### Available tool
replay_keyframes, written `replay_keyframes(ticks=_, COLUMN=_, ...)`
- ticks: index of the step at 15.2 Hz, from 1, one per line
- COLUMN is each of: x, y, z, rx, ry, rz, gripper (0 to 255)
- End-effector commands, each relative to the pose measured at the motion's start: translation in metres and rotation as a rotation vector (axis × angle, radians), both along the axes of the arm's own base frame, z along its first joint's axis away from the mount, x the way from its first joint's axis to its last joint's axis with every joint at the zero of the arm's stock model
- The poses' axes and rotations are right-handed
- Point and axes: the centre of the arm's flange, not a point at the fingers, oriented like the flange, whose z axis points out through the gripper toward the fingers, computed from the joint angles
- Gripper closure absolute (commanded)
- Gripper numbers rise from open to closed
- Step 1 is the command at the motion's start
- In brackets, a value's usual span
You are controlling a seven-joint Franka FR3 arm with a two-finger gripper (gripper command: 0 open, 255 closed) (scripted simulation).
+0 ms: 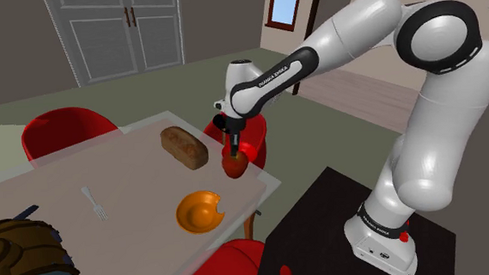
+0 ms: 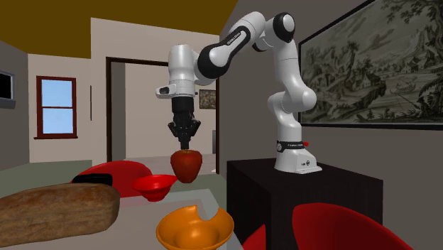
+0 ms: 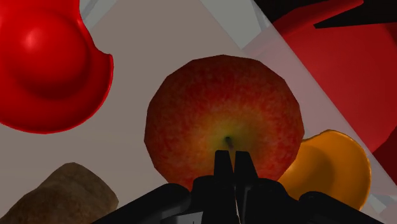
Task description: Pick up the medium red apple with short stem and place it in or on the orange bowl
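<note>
Hanging just beneath the fingers (image 3: pixel 221 168), red apple (image 3: pixel 222 108), pinched at its top, orange bowl (image 1: pixel 201 210) near

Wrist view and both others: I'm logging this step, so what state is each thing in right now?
apple: held stem up, hanging under the hand.
hand: shut on the apple's top.
orange bowl: upright, empty.
red bowl: upright, empty.
bread loaf: lying on the table.
fork: lying flat on the table.
double doors: closed.
</note>
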Motion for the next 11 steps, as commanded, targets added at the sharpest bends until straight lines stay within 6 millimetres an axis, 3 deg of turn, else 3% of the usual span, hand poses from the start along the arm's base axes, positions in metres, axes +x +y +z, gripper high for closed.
replay_keyframes(ticks=1, x=0.001, y=0.000, z=0.011, rx=0.000, ry=0.000, rz=0.000, gripper=255)
replay_keyframes(ticks=6, x=0.001, y=0.000, z=0.036, rx=0.000, ry=0.000, rz=0.000, gripper=255)
replay_keyframes(ticks=11, x=-0.002, y=0.062, z=0.059, rx=0.000, ry=0.000, rz=0.000, gripper=255)
